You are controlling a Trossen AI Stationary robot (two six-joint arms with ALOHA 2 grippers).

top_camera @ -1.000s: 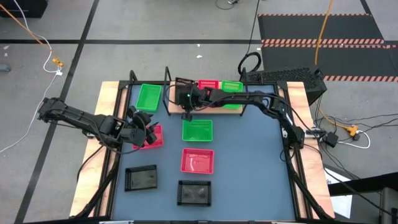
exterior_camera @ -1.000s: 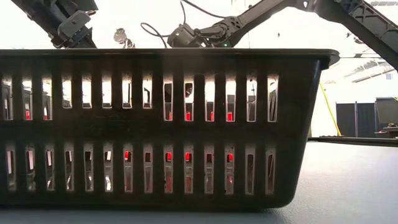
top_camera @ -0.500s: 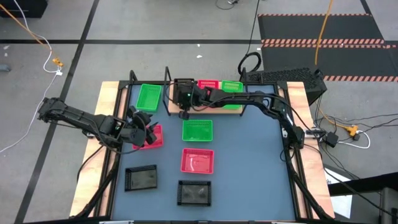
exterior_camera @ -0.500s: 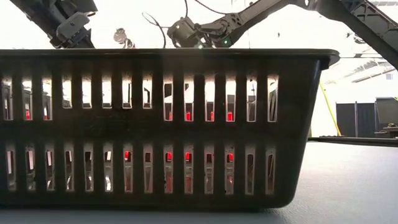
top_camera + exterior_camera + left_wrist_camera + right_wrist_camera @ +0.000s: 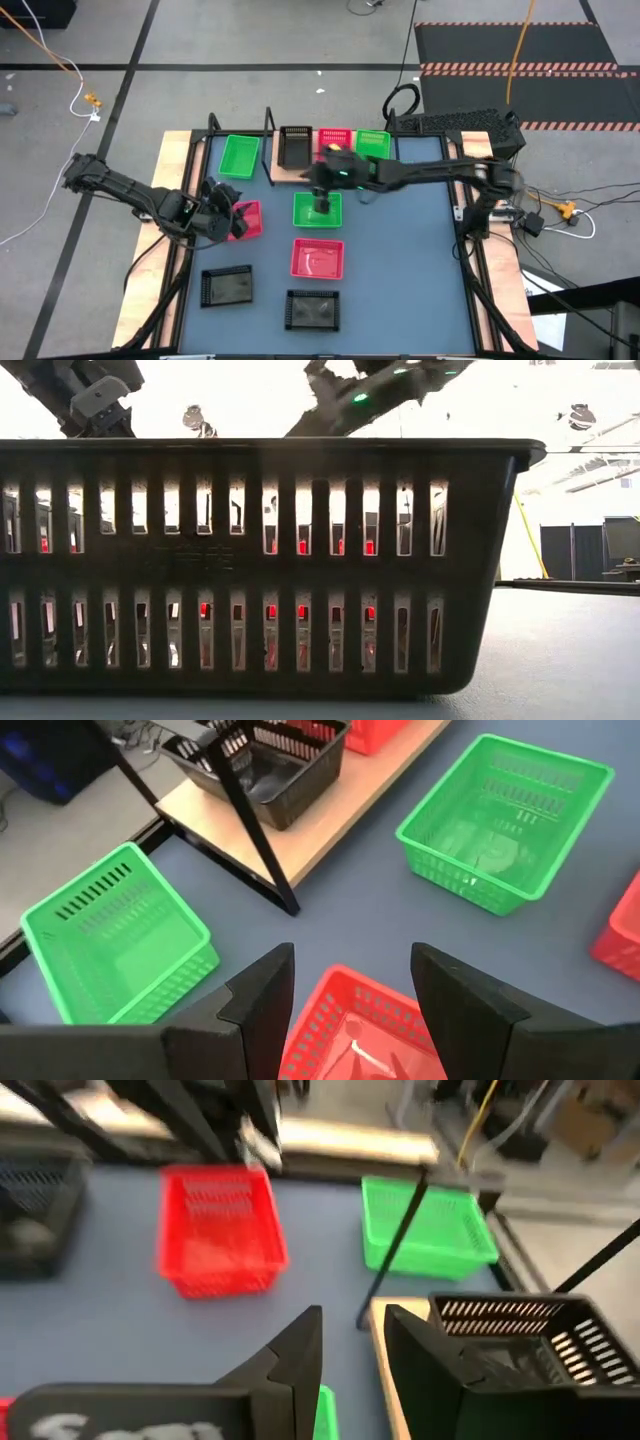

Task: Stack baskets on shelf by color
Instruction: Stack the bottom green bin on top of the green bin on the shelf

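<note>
The shelf [image 5: 345,172] stands at the table's far side and bears a black basket [image 5: 294,147], a pink-red basket [image 5: 333,138] and a green basket [image 5: 373,143]. A green basket [image 5: 240,156] stands on the table left of the board. My right gripper [image 5: 322,205] is open and empty above another green basket [image 5: 317,210] at mid-table; its fingers show in the right wrist view [image 5: 352,1360]. My left gripper [image 5: 228,215] is open over a pink-red basket [image 5: 360,1030] near the left edge, and I see no touch.
A pink-red basket [image 5: 317,258] and two black baskets [image 5: 227,287] [image 5: 313,309] stand on the near half of the table. The nearest black basket fills the low view [image 5: 270,560]. The shelf's black frame posts [image 5: 250,820] rise at its left end.
My right gripper has set the black basket on the shelf's left end and come away from it. It has swung quickly toward the table's near edge and now stands over the green basket at mid-table. The black basket stays on the shelf.
</note>
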